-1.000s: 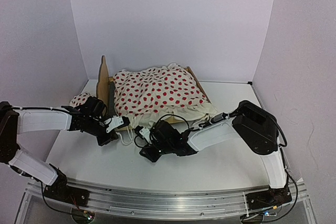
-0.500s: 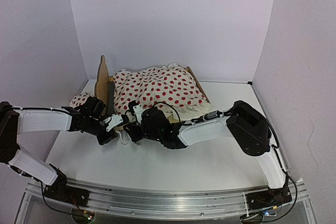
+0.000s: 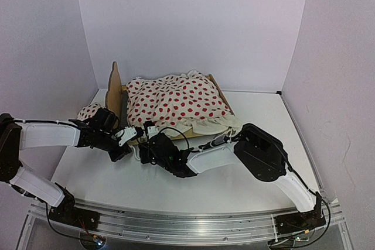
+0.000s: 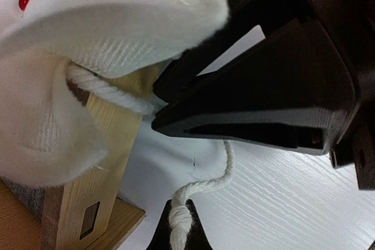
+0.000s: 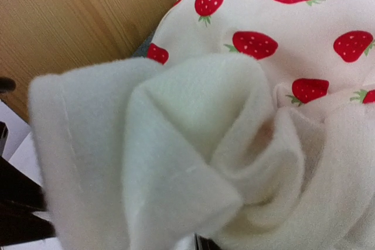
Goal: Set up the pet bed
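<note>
A small red-dotted pillow [image 3: 88, 111] lies just left of the light plywood pet bed [image 3: 115, 89]. The bed stands on the white table [image 3: 234, 185] with its wavy headboard at its left end and a white red-dotted ruffled blanket [image 3: 176, 100] heaped over it. At the bed's near left corner the left gripper [image 4: 159, 108] has its fingers pressed together on a white twisted cord [image 4: 111, 93] from the blanket's hem; just right of it the right gripper [image 3: 145, 146] is at the ruffle, and I cannot tell its fingers' spread.
</note>
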Motion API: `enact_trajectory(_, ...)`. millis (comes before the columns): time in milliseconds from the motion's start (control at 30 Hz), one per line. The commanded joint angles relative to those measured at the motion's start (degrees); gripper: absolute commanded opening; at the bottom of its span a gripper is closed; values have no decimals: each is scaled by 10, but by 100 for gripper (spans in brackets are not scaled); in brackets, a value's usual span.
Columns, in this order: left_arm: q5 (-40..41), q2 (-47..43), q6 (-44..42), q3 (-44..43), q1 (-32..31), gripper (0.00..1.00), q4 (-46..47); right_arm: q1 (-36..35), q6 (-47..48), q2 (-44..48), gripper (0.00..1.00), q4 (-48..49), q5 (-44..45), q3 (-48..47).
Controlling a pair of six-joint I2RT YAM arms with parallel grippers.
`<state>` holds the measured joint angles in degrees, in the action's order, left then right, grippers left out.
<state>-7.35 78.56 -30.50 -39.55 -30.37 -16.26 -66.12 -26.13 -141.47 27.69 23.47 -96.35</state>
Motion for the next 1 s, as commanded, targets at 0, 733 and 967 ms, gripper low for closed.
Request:
enact_trajectory(0, 6, -9, 9, 5, 4, 0, 33, -1, -8, -30, 18, 22, 35, -41)
enact_trajectory(733, -55, 43, 39, -15, 18, 0, 141, 7, 29, 109, 0, 73, -159, 97)
enact_trajectory(967, -104, 71, 31, -8, 21, 0, 195, 13, 22, 120, 0, 76, -193, 115)
